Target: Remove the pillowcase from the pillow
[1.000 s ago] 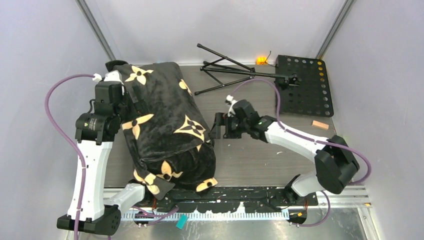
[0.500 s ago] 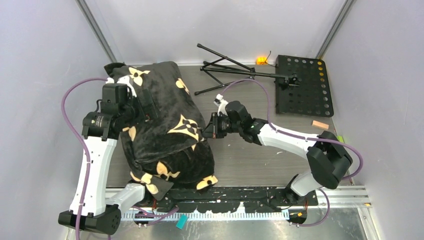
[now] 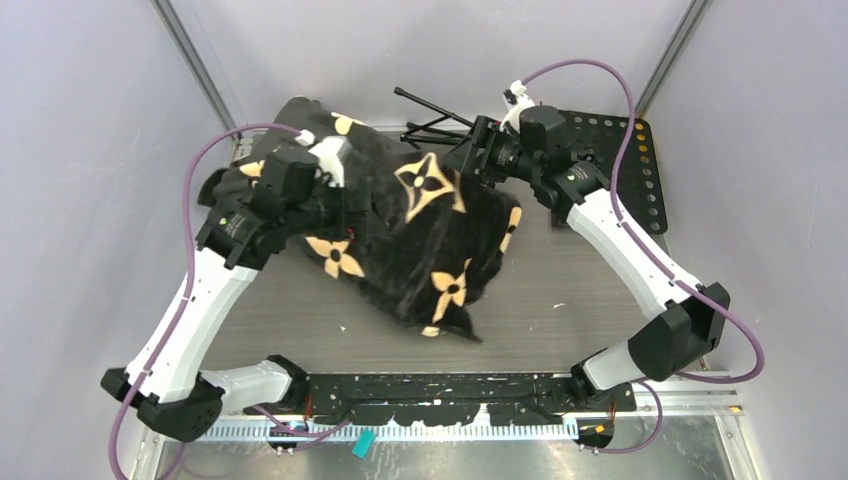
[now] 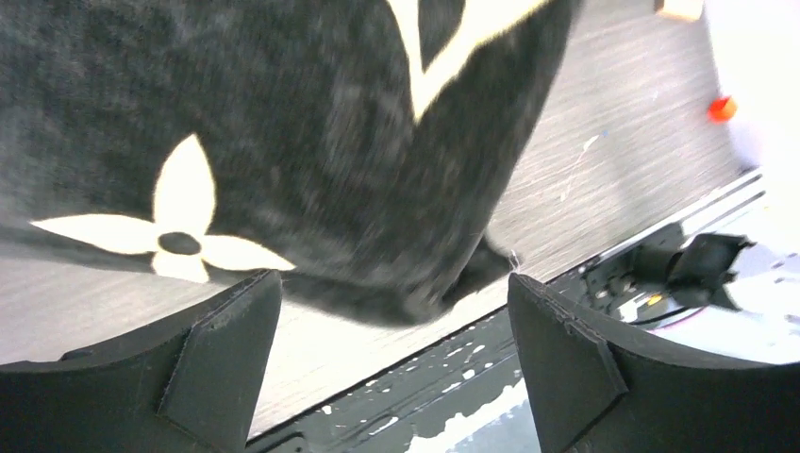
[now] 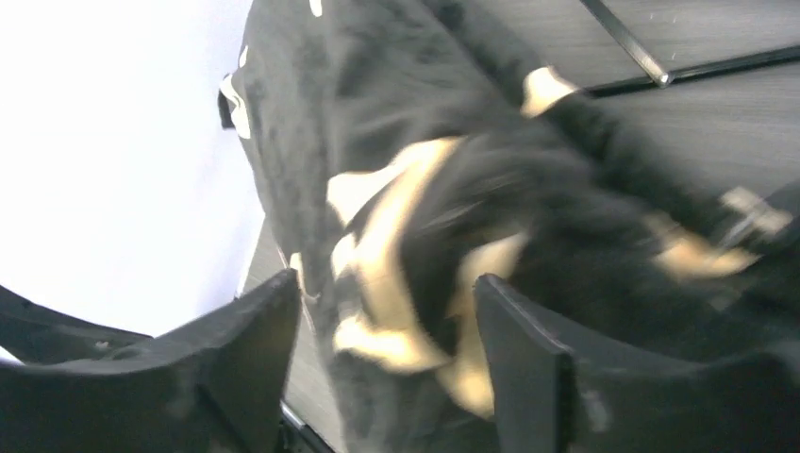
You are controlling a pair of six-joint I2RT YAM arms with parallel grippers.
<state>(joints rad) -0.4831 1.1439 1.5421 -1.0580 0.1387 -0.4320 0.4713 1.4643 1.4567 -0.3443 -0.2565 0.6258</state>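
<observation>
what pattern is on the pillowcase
The pillowcase is black with tan four-petal flowers, clearest in the top external view.

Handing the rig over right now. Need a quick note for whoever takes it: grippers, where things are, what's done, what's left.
Left gripper: open, nothing between its fingers, at the left part of the pillowcase.
Right gripper: fingers straddle bunched fabric at the pillowcase's far right corner. The view is blurred, so a grip is unconfirmed.
Pillowcase: stretches bulky from the far left across the middle of the table. The pillow is fully covered, with no white showing.
Done: nothing is off yet.
Left: confirm a grip on the fabric, hold the pillow back, and pull the pillowcase off.
</observation>
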